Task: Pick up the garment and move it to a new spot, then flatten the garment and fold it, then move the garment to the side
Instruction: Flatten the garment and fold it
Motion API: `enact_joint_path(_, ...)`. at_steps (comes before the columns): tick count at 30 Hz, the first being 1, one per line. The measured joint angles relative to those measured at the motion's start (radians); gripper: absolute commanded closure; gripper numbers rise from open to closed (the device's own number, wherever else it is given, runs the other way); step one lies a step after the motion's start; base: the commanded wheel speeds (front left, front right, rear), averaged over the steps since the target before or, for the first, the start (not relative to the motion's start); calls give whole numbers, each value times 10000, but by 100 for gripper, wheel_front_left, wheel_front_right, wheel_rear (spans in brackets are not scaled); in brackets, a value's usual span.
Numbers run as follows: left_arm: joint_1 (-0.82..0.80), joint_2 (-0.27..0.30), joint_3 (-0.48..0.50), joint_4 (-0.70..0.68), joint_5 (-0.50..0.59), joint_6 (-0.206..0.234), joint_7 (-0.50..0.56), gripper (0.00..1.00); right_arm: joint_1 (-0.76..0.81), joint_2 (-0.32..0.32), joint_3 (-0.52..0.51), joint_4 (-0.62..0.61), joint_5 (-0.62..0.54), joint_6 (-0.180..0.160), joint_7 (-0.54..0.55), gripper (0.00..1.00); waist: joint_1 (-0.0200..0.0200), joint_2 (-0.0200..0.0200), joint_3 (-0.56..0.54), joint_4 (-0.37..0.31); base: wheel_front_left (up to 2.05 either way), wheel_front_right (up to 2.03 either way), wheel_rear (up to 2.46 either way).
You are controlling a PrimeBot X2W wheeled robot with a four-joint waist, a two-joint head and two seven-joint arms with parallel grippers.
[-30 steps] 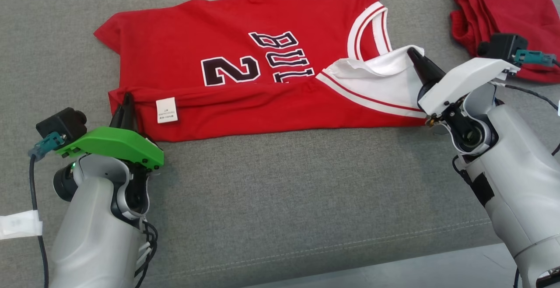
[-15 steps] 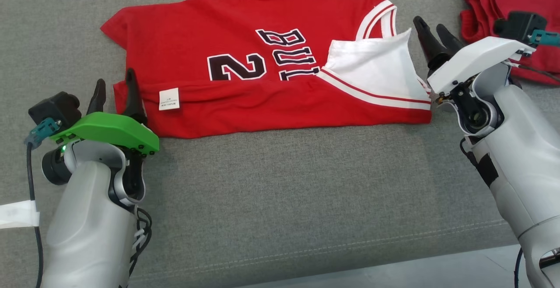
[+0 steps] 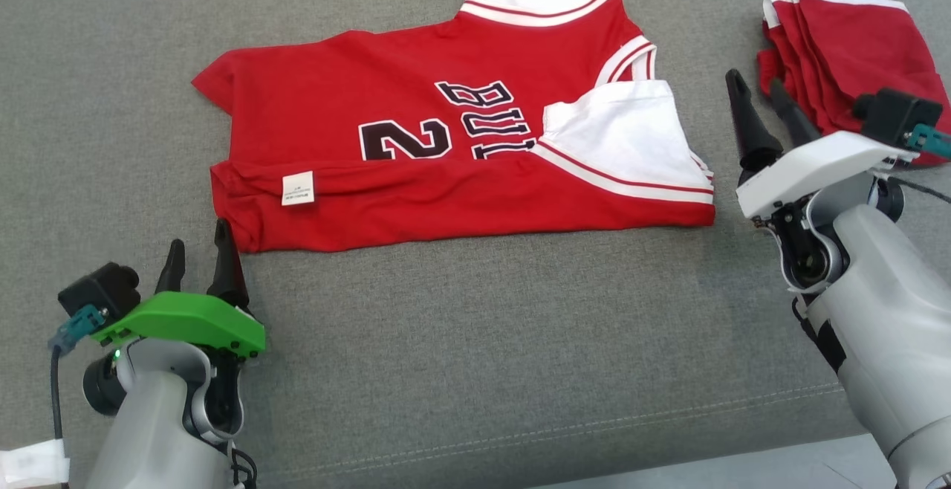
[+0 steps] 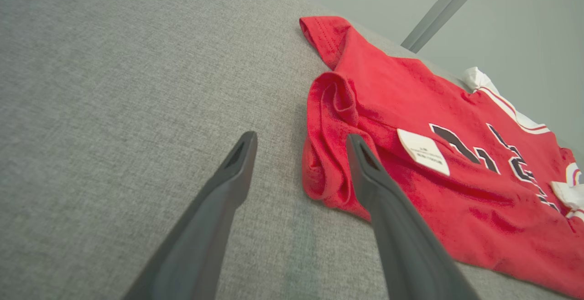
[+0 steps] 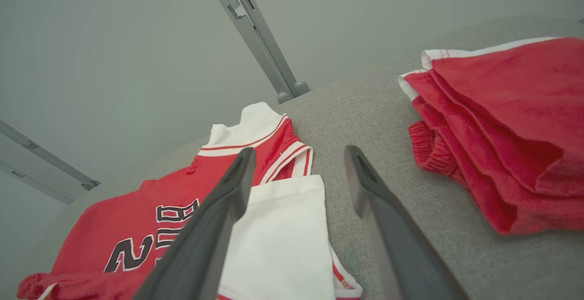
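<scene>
The garment is a red jersey with black lettering and white trim, lying on the grey cushion with its near long edge folded over, a white tag and white lining showing. My left gripper stands open just below the jersey's near left corner, its fingers holding nothing. My right gripper is open too, off the jersey's right edge and apart from it.
A pile of folded red cloth with white trim lies at the far right, close behind my right gripper. The grey cushion stretches bare toward its front seam. A grey wall with metal rails rises behind.
Both grippers were shut on the jersey's folded edge; they opened, let it drop and drew away, the left back toward me, the right up and off to the right. The white flap has settled flat. The head camera has shifted.
</scene>
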Motion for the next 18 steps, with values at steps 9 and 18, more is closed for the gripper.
enact_joint_path(9, 730, -259, 38, 12, -970, -322, 372, 0, 988, 395, -40, -251, 12, 31, -82, 0, 0, 1, -496, -219, 0, 0, 0)
enact_joint_path(18, 719, -274, 297, 376, -1239, -215, 717, 0, 1220, 656, 148, -587, 4, 86, -119, 0, 0, 0, -425, -733, 0, 0, 0)
